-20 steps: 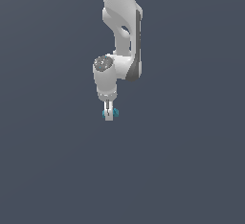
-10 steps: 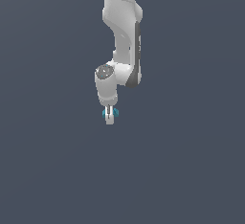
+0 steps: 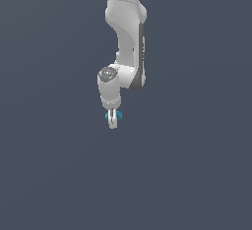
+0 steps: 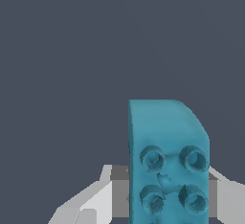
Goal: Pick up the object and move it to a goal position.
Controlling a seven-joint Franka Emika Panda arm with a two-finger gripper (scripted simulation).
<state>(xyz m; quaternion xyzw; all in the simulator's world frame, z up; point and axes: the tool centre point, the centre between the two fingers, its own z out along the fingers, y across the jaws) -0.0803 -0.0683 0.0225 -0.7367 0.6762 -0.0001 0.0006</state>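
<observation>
The object [image 4: 167, 161], a teal-blue studded brick with one rounded corner, sits clamped between the fingers [image 4: 91, 204] of the end effector [image 3: 113, 120], which is clenched on it from both sides. In the exterior view only slivers of teal show at either side of the white fingertips, so the piece is a little wider than the fingertips but mostly hidden there. The wrist view shows the brick's studded top facing the camera, the pads bearing on its flanks. The step in hand looks like the grasp. To do it well, hold the squeeze steady and avoid jerks, since so small a piece could twist or slip. No goal marker shows in either view, only plain dark grey background.
</observation>
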